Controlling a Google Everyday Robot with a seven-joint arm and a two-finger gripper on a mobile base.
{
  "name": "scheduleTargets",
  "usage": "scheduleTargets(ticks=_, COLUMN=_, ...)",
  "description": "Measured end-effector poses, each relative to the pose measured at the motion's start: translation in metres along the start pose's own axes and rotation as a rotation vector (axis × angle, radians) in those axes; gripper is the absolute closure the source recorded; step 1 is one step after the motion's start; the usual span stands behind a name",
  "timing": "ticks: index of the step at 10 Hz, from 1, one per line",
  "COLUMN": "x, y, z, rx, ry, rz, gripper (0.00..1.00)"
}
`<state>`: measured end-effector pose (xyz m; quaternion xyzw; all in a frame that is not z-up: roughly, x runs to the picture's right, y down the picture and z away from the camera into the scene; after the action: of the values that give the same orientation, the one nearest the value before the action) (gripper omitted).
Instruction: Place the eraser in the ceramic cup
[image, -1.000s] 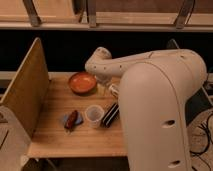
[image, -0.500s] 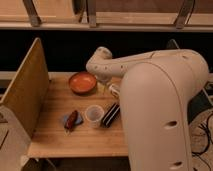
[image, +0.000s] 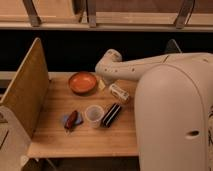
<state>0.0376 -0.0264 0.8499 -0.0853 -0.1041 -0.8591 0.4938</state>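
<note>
A wooden surface (image: 80, 142), with the robot's bulky white body (image: 175, 120) standing at its 3 o'clock edge and an upright wooden panel (image: 25, 92) along its 9 o'clock side. The white arm (image: 145, 67) reaches across the far half of the surface, bends at a rounded joint and turns back down toward the middle.

The end effector (image: 117, 92) hangs well above the surface at the arm's tip. It is at 12 o'clock from the long black rectangular eraser with pale lengthwise stripes (image: 111, 114) and apart from it. Its jaws stand fully spread and hold nothing.

The eraser lies flat on the surface, its long axis running from about 1 to 7 o'clock. It is just beside the small pale round ceramic cup (image: 93, 114), at the cup's 3 o'clock; whether the two touch cannot be told. The cup stands upright, mouth up.

At 11 o'clock from the cup, well apart, sits a wide, shallow orange-brown bowl (image: 82, 81). At the cup's 8 o'clock, near it, a dark red object (image: 73, 119) rests on a small blue cloth (image: 65, 120).

Against the views of a second and half a second ago the arm and end effector have shifted a little toward 3 o'clock, and the end effector has turned. Eraser, cup, bowl and red object all keep their places, and the jaws are as wide as before.
</note>
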Motion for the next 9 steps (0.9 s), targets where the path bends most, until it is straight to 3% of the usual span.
scheduleTargets(ticks=2, x=-0.021, y=-0.009, z=0.008, rx=0.026, ry=-0.011, rz=0.117, gripper=0.20)
scheduleTargets(ticks=4, x=-0.039, y=-0.020, z=0.013, rx=0.012, ry=-0.034, rz=0.163, gripper=0.20)
scheduleTargets(ticks=7, x=-0.055, y=-0.004, z=0.001, rx=-0.100, ry=-0.014, rz=0.268, gripper=0.20)
scheduleTargets(ticks=9, x=-0.058, y=0.001, z=-0.004, rx=-0.139, ry=0.004, rz=0.301, gripper=0.20)
